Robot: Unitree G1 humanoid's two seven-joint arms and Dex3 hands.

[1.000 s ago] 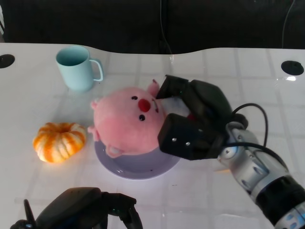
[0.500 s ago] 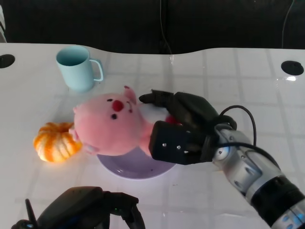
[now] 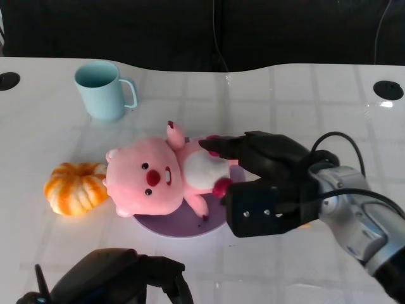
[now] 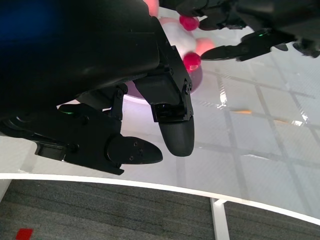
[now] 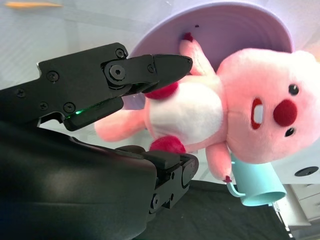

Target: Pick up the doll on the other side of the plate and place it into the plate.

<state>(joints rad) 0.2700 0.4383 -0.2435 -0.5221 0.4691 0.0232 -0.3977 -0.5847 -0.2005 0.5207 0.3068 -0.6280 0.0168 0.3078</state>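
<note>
The pink plush doll [image 3: 158, 180] lies on its back on the purple plate [image 3: 183, 223], with its head hanging over the plate's left rim. My right hand [image 3: 266, 177] is at the doll's feet, fingers spread to either side of its legs. In the right wrist view one fingertip [image 5: 172, 64] touches a red foot of the doll [image 5: 200, 112], and no firm grip shows. My left hand [image 3: 117, 278] stays low at the near table edge, and its fingers [image 4: 175, 135] hold nothing.
A light blue mug [image 3: 101, 88] stands behind and to the left of the plate. An orange pumpkin [image 3: 74, 187] sits beside the doll's head. A small orange sliver [image 4: 242, 112] lies on the table near my right hand. Black holes [image 3: 387, 89] mark the far corners.
The doll has turned from upright to lying face up on the plate. My right hand has drawn back to the right and its fingers have spread. The left hand has not moved.
</note>
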